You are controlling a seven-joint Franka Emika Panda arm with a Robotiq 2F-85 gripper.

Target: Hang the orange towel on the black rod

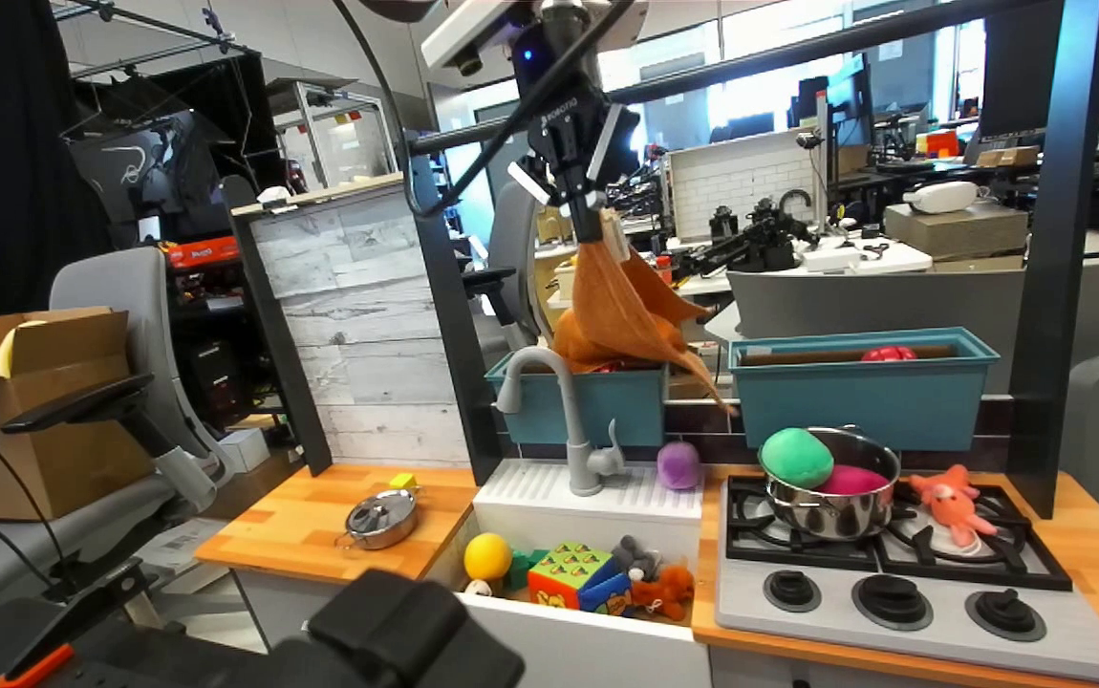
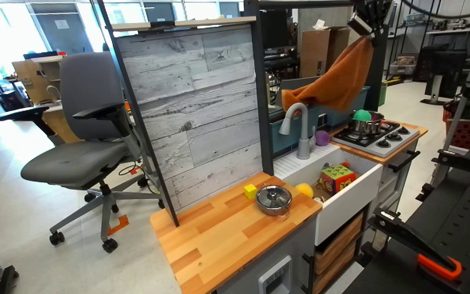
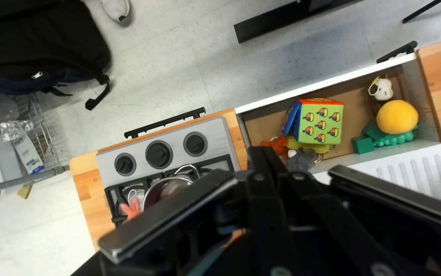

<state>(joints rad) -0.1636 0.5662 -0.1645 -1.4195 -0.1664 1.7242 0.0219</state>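
While your gripper (image 1: 590,227) is clamped on the towel (image 1: 607,304), which hangs lower than the rod (image 1: 798,52) and near a bin (image 1: 628,403), you seem to be at the carrying step, and next you should probably raise it across the rod before letting go.

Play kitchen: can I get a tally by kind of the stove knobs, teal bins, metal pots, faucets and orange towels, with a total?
Stove knobs: 3
Teal bins: 2
Metal pots: 2, one open, one lidded
Faucet: 1
Orange towel: 1
Total: 9
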